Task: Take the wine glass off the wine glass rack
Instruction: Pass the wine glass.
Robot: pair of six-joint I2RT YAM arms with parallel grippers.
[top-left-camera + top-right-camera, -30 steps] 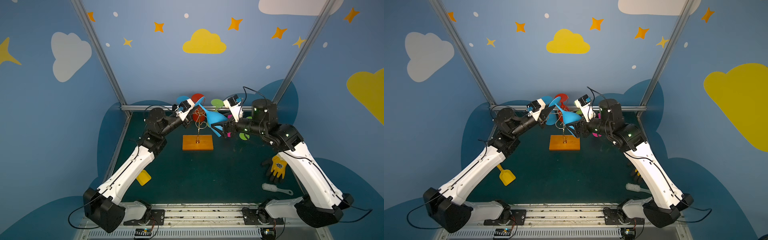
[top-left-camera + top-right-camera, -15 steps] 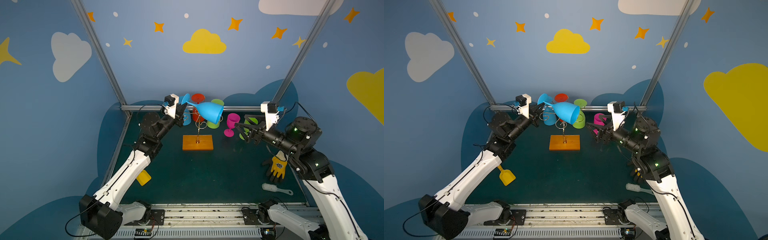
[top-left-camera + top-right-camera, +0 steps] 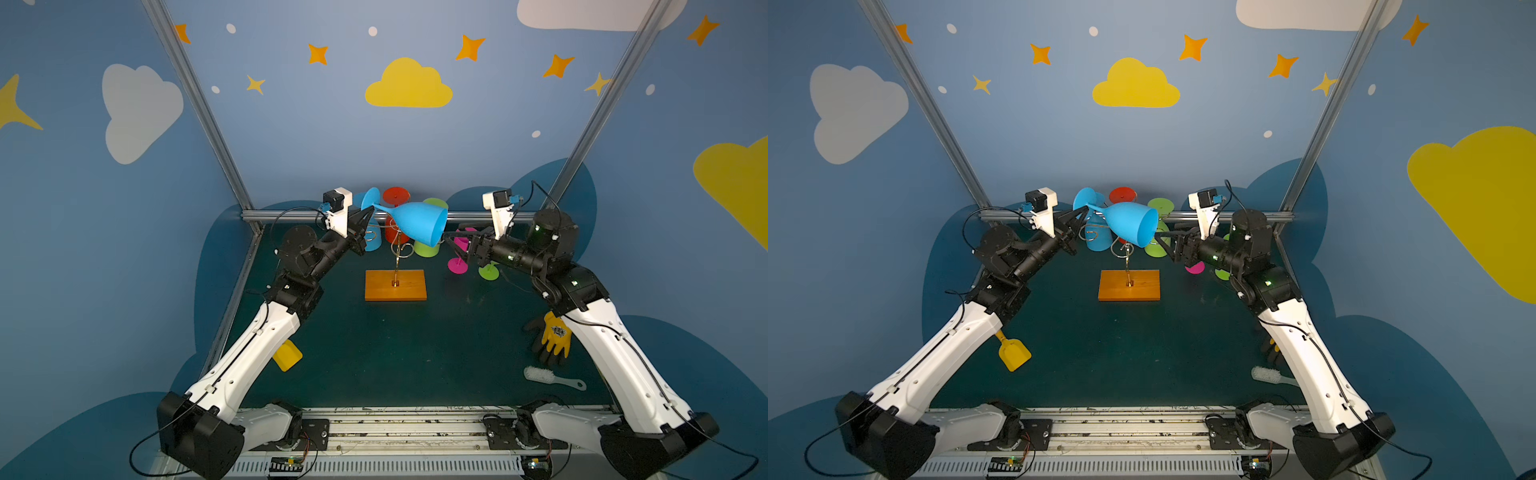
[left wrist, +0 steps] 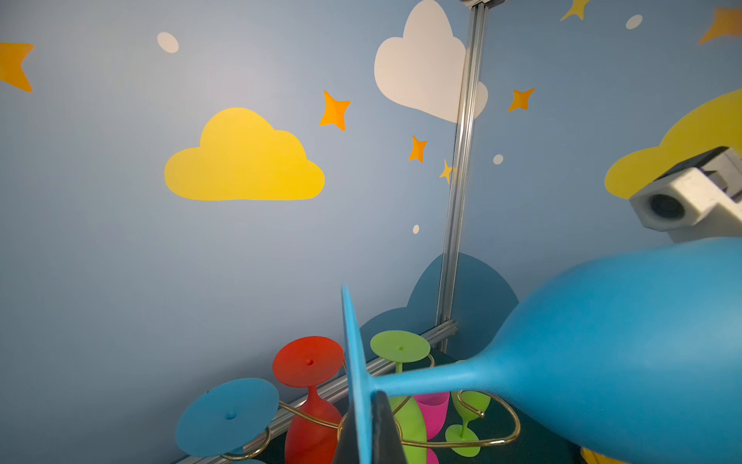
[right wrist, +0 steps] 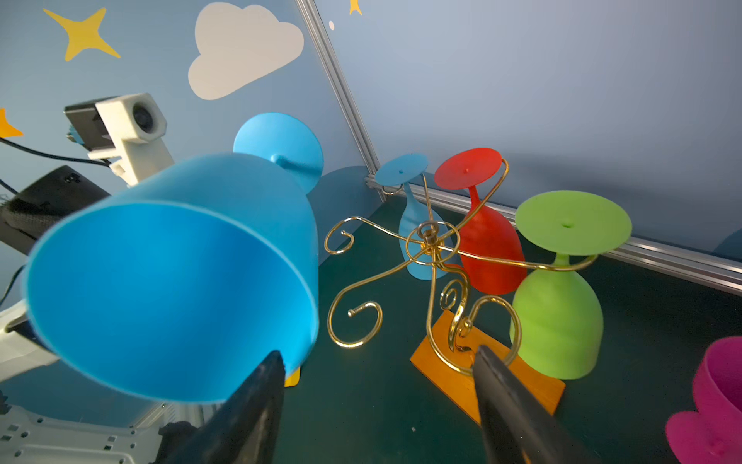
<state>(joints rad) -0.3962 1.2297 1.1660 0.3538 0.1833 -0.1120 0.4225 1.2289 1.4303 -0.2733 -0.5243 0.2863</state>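
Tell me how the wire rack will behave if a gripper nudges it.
Rack wire looks thin, so the arms would probably flex and spring. Its wooden base is flat and wide, likely steadying. Red glass and green glass hang on one side, so it may tip that way.

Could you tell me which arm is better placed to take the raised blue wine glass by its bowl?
Likely the right arm: the right claw is open at the rim of the raised blue wine glass, whose bowl faces it; the left claw is shut on the foot.
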